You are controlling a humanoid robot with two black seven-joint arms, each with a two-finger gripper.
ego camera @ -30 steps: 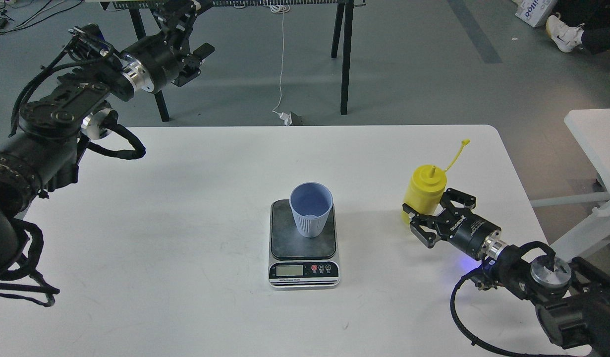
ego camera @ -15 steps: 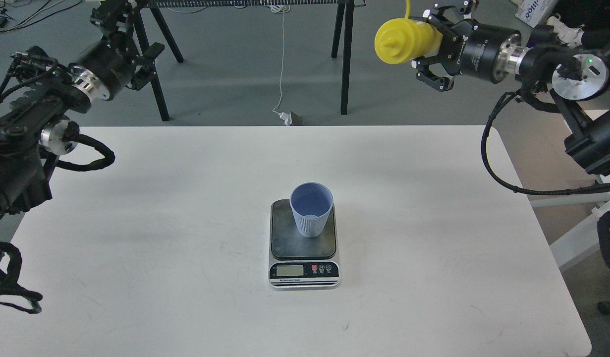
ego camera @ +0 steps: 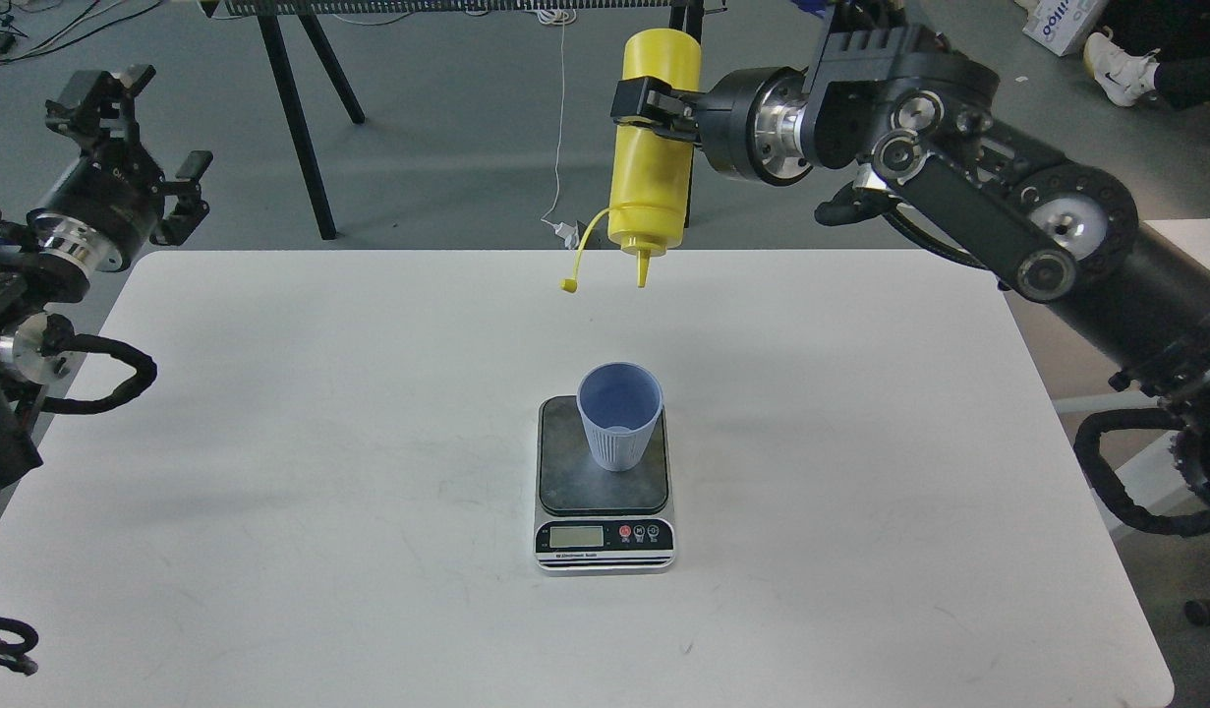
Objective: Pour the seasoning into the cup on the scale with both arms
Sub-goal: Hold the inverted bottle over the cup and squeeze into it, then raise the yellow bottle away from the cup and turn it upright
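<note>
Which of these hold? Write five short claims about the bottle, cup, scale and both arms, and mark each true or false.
1. The right gripper holds the bottle nozzle down. True.
2. The cup lies tipped over beside the scale. False: it stands upright on the scale's plate.
3. The bottle's cap hangs loose on its tether. True.
4. The left gripper grips the cup. False: it is open, far left, holding nothing.
5. The nozzle is inside the cup. False: it is clear of the cup, farther back in the view.

Table (ego camera: 270, 442) bare either side of scale (ego camera: 603, 492); only cup (ego camera: 618, 415) stands there; inverted seasoning (ego camera: 652, 147) overhead.
</note>
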